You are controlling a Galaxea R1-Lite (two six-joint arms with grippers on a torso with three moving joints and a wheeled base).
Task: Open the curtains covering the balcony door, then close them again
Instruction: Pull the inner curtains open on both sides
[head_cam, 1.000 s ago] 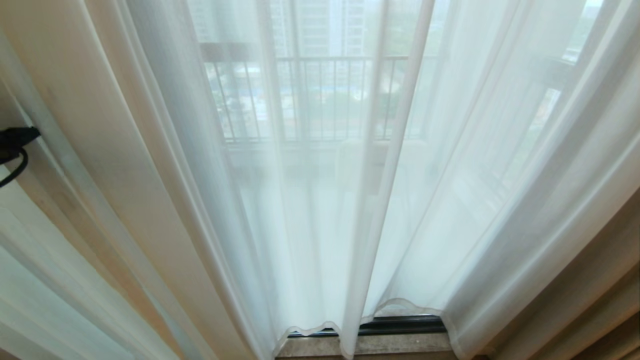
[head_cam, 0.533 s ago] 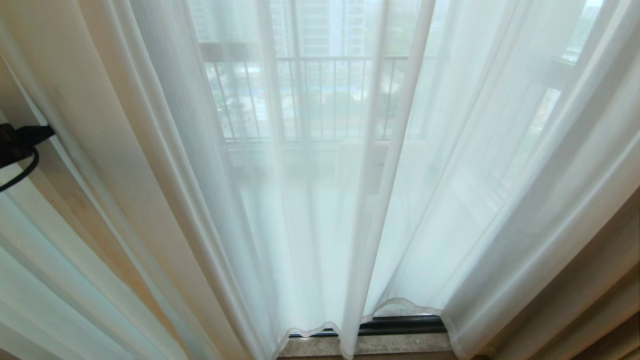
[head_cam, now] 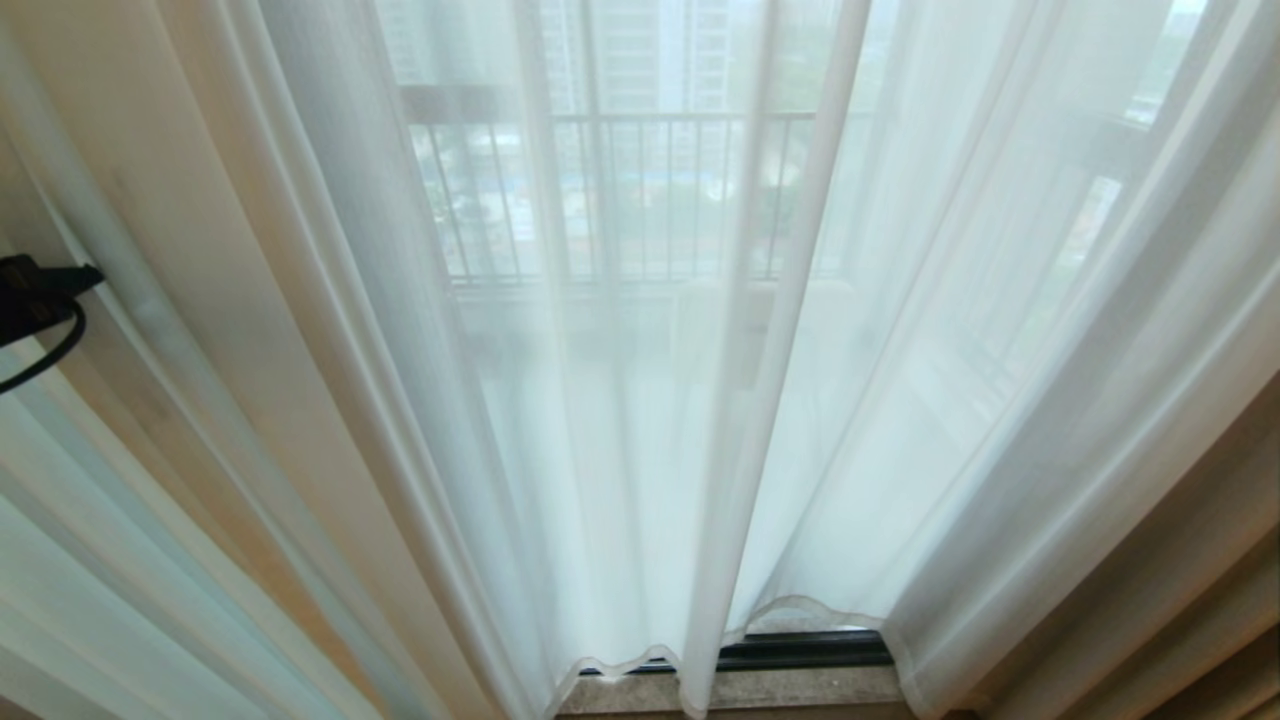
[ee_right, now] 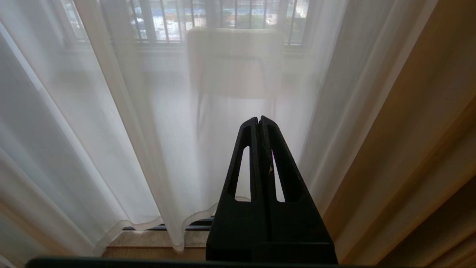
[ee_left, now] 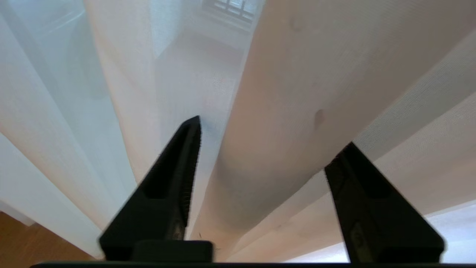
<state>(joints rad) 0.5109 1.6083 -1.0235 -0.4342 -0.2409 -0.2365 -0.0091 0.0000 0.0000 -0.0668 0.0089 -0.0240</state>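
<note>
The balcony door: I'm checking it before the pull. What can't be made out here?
- Balcony door, head view: only its bottom track shows; curtains veil the glass.
- Left tool, head view: mostly cut off by the edge.
- Chair, right wrist view: hazy behind the curtains.

You've got two sheer curtains [head_cam: 620,430] drawn shut, one brown drape [head_cam: 1180,600] at right, one chair [ee_right: 235,63] outside.

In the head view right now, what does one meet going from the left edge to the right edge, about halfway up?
Left claw at the left edge → cream bunched fold of the curtains → sheer curtains with the balcony railing showing through → taupe-brown drape at the right.
</note>
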